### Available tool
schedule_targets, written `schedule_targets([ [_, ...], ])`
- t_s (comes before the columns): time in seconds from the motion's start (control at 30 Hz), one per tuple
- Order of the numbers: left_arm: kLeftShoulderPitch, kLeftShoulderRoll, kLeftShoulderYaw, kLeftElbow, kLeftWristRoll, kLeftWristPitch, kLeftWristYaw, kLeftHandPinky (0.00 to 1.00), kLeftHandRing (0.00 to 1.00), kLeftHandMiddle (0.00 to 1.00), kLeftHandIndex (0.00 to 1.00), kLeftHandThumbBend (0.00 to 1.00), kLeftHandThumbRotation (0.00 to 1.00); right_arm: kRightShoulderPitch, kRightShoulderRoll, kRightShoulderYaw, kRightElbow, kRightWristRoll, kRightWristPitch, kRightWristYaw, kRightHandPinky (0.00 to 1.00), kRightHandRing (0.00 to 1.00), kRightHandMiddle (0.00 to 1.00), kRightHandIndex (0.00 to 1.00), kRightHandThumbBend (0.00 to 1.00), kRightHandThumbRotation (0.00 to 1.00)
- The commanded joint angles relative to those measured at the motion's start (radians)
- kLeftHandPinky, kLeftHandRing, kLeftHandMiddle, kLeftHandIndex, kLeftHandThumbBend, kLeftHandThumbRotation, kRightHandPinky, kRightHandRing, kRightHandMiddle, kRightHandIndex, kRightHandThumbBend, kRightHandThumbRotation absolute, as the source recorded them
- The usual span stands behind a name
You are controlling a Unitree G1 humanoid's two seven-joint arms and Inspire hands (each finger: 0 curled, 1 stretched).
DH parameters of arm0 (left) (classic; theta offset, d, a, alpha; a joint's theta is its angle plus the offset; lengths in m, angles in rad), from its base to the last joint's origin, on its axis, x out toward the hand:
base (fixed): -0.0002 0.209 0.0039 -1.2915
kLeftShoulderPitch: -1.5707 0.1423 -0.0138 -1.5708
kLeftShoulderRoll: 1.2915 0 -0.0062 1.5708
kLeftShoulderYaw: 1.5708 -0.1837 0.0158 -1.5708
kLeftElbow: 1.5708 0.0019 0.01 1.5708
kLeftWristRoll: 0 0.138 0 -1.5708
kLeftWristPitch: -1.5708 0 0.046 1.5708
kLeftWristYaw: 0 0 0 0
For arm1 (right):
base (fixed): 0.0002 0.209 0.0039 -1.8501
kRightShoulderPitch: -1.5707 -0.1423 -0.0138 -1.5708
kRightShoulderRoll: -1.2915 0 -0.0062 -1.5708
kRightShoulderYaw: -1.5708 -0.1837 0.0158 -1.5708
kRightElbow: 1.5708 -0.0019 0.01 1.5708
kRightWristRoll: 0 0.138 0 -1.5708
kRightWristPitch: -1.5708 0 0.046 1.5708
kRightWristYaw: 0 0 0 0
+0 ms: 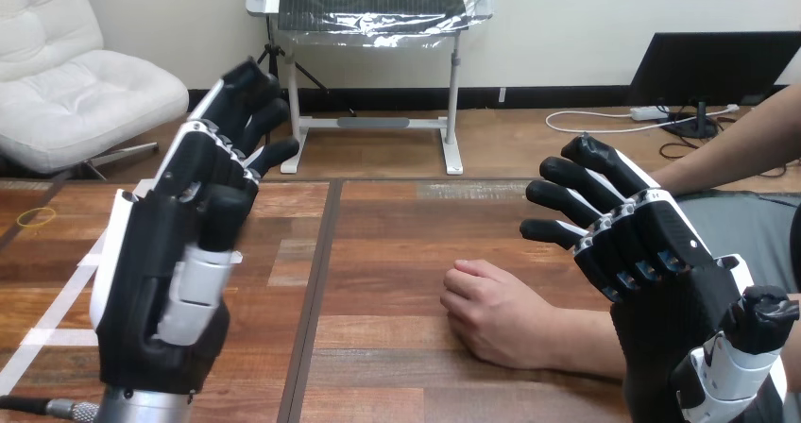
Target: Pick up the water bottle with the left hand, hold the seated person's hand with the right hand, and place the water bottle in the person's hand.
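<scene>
Judging from how things lie, how far along is this?

Hardly begun, I'd say. The left robot hand point(170, 281) is raised above the left part of the table point(397, 253). Its fingers are nearly straight and point up, the thumb is loose, and there is nothing in it. So the pick-up is not done.

And the water bottle?

I cannot tell where it stands. What I can say is that neither robot hand carries it, and the person's hand is without it.

What about the hold on the person?

Not made either. The person's hand point(491, 314) rests on the table near the middle as a loose fist. The right robot hand point(652, 253) hangs just to its right in the view, over the forearm. Its fingers are spread and reach leftward, apart from the fist and closed on nothing.

So all three steps are left?

That's my reading: fetch the bottle, take the person's hand, then set the bottle into it. The fist would have to open for that.

Any labels or writing?

None I can read. A small yellow rubber band point(38, 217) lies at the table's far left, with no print on it.
</scene>
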Motion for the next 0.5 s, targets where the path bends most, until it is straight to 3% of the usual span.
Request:
schedule_targets([
  [0.0, -0.063, -0.015, 0.029, 0.018, 0.081, -0.037, 0.052, 0.75, 0.85, 0.87, 0.86, 0.94, 0.64, -0.038, -0.001, -0.008, -0.030, 0.004, 0.000, 0.001, 0.72, 0.81, 0.83, 0.84, 0.89, 1.00],
  [0.13, -0.061, -0.011, 0.034, 0.008, 0.127, -0.023, 0.082, 0.75, 0.88, 0.89, 0.88, 0.98, 0.52, -0.039, -0.001, -0.009, -0.030, 0.007, 0.001, 0.002, 0.72, 0.81, 0.82, 0.84, 0.89, 1.00],
  [0.47, -0.064, 0.011, 0.049, -0.012, 0.215, 0.002, 0.131, 0.87, 0.94, 0.94, 0.93, 1.00, 0.21, -0.043, -0.001, -0.010, -0.023, 0.005, -0.003, 0.004, 0.72, 0.81, 0.82, 0.84, 0.88, 1.00],
])
